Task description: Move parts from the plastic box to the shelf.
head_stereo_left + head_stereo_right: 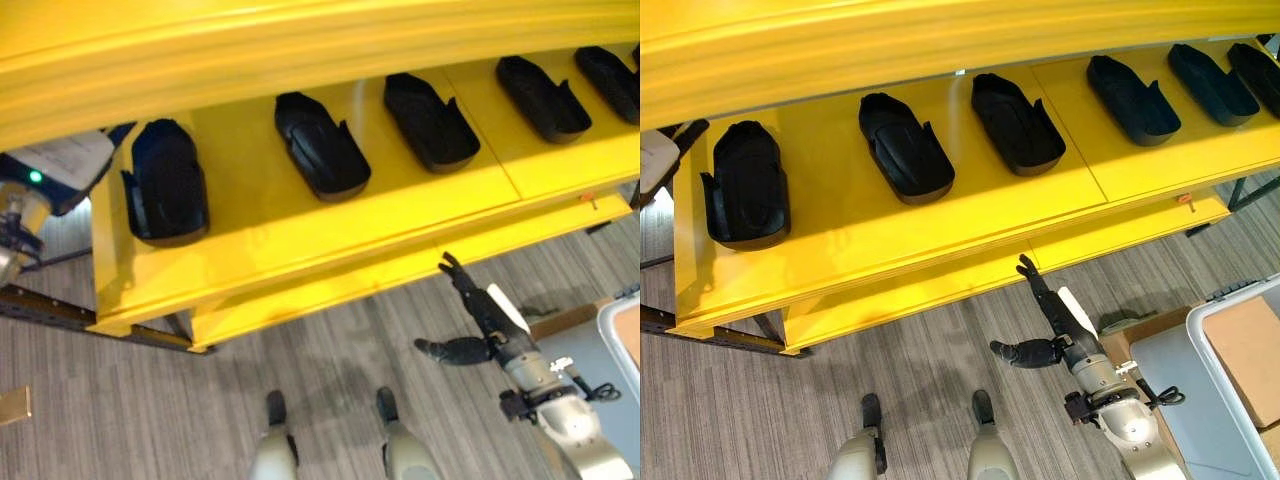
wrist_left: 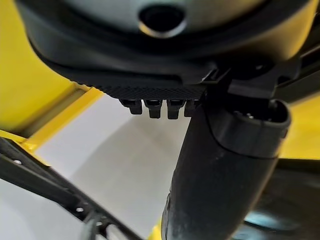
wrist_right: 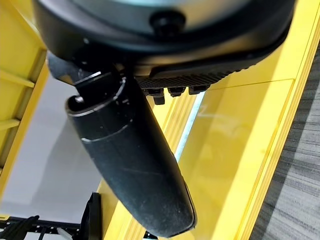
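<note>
I can read no text, number or sign. The white back cover of my left hand at my 10 o'clock, beside the yellow shelf (image 1: 300, 225), carries faint print too small to make out. The black parts (image 1: 905, 147) on the shelf bear no markings I can read.

Black molded parts (image 1: 905, 148) are lying in a spaced row, angled, along the yellow shelf (image 1: 840, 235), while the plastic box (image 1: 1225, 420) is sitting at lower right.

Bare shelf (image 1: 840, 235) gaps between black parts (image 1: 905, 147)
</note>
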Controlling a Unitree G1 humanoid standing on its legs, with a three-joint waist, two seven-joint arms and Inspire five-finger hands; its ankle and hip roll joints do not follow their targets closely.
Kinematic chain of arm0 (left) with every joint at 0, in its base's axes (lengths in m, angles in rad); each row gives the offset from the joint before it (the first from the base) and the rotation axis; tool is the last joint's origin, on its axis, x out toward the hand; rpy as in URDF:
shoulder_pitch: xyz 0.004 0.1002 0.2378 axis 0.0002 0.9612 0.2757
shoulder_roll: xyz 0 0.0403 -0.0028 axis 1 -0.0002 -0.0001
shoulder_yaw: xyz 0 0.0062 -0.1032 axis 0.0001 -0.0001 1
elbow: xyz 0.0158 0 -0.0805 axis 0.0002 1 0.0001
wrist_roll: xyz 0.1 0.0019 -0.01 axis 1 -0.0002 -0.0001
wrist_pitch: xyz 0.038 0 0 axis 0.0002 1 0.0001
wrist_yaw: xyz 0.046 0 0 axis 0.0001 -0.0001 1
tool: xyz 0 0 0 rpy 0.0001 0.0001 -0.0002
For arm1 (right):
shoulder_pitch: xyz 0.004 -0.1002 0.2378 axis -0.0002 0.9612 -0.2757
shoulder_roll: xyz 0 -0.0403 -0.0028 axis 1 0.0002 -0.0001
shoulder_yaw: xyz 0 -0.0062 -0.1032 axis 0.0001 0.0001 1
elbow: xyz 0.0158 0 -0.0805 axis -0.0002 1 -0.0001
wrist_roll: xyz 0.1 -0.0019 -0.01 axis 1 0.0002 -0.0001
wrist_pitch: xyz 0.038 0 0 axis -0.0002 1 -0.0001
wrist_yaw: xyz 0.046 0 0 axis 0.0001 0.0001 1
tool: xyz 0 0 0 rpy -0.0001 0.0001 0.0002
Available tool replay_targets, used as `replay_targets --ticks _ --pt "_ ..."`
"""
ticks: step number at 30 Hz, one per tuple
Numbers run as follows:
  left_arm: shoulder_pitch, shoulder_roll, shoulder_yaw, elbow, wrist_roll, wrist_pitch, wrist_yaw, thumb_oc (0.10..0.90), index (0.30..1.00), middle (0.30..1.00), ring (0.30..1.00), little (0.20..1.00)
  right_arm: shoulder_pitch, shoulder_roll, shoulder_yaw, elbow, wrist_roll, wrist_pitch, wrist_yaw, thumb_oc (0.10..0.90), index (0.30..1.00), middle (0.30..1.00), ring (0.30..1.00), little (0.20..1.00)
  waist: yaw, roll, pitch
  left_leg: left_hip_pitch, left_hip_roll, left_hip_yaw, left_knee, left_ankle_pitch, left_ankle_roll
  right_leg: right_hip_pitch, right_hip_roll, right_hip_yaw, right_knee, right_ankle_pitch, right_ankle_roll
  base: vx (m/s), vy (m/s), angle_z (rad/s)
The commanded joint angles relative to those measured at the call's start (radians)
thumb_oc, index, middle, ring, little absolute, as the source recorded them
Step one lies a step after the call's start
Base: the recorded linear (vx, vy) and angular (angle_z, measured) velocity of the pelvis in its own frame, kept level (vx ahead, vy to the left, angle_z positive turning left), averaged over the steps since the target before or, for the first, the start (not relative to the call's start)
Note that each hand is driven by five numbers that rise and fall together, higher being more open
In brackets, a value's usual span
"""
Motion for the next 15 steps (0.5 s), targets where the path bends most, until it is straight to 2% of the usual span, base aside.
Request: replay_targets --ticks 1,3,5,8,9,11,15 --pt "0.006 0.057 0.199 -0.006 -0.055 0.110 0.089 0.900 1.000 1.000 1.000 1.000 -0.034 -0.027 -0.088 -0.054 -0.010 -0.107 -0.052 0.900 1.000 1.000 1.000 1.000 0.000 -0.001 -0.111 0.026 0.016 -0.009 0.092 -0.090 0.023 -0.029 -0.053 -0.020 0.091 -0.055 0.014 0.00 0.000 0.00" --pt "0.051 0.048 0.254 -0.038 -0.055 0.112 0.095 0.900 1.000 1.000 1.000 1.000 -0.033 -0.027 -0.090 -0.056 -0.014 -0.105 -0.055 0.900 1.000 1.000 1.000 1.000 -0.002 0.000 -0.111 0.028 0.016 -0.009 0.091 -0.091 0.023 -0.029 -0.053 -0.020 0.091 -0.055 0.014 0.00 0.000 0.00" --pt "0.185 0.003 0.404 -0.109 -0.066 0.119 0.098 0.900 1.000 1.000 1.000 1.000 -0.030 -0.022 -0.101 -0.058 -0.023 -0.095 -0.058 0.900 1.000 1.000 1.000 1.000 0.000 -0.003 -0.113 0.029 0.016 -0.009 0.091 -0.093 0.024 -0.027 -0.053 -0.018 0.090 -0.057 0.011 0.00 0.000 0.00" --pt "0.305 -0.094 0.528 -0.177 -0.112 0.119 0.068 0.900 1.000 1.000 1.000 1.000 -0.025 -0.012 -0.118 -0.063 -0.037 -0.077 -0.060 0.900 1.000 1.000 1.000 1.000 0.002 -0.005 -0.111 0.030 0.016 -0.009 0.090 -0.093 0.026 -0.025 -0.052 -0.020 0.089 -0.060 0.007 0.00 0.000 0.00" --pt "0.317 -0.095 0.540 -0.181 -0.112 0.119 0.067 0.900 1.000 1.000 1.000 1.000 -0.026 -0.014 -0.115 -0.064 -0.036 -0.076 -0.060 0.900 1.000 1.000 1.000 1.000 -0.001 -0.004 -0.111 0.031 0.016 -0.009 0.089 -0.093 0.026 -0.025 -0.052 -0.020 0.089 -0.060 0.007 0.00 0.000 0.00" --pt "0.413 -0.195 0.635 -0.273 -0.192 0.078 0.024 0.900 1.000 1.000 1.000 1.000 -0.029 -0.005 -0.133 -0.067 -0.038 -0.055 -0.058 0.900 1.000 1.000 1.000 1.000 0.002 -0.010 -0.106 0.033 0.017 -0.009 0.091 -0.095 0.028 -0.022 -0.050 -0.020 0.091 -0.063 0.003 0.00 0.002 0.02" --pt "0.486 -0.322 0.687 -0.349 -0.331 0.033 0.010 0.900 1.000 1.000 1.000 1.000 -0.051 0.008 -0.125 -0.071 -0.018 -0.044 -0.052 0.900 1.000 1.000 1.000 1.000 0.004 -0.015 -0.106 0.034 0.016 -0.013 0.083 -0.090 0.030 -0.023 -0.048 -0.022 0.092 -0.064 -0.003 0.00 0.000 0.00"
